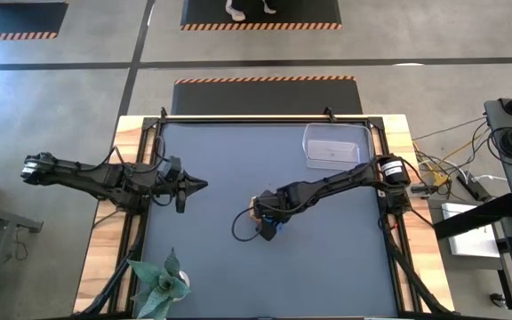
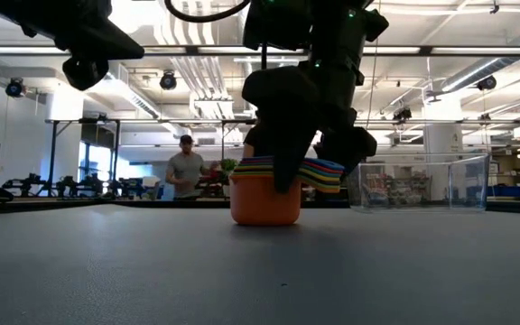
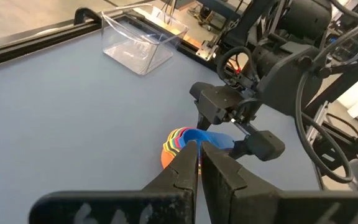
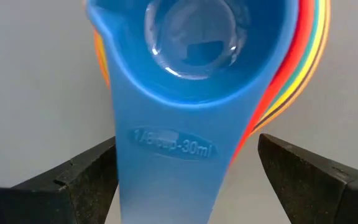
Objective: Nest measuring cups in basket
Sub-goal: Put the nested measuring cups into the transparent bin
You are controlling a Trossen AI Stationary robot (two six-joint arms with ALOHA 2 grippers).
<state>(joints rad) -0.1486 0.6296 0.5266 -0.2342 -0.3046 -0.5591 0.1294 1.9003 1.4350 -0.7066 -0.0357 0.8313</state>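
- Your right gripper (image 4: 188, 177) is spread wide around the blue plastic measuring cup's handle (image 4: 166, 155), topping the nested stack (image 2: 269, 190).
- Your left gripper (image 1: 200, 186) waits pinched together; the clear plastic basket (image 1: 334, 147) sits apart.

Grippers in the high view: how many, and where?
2. The left gripper hovers at the left; the right gripper is over the stacked measuring cups near the centre. None seems hidden.

Nested measuring cups (image 2: 265, 194) stand upright mid-table, apart from empty clear basket (image 1: 334, 145).
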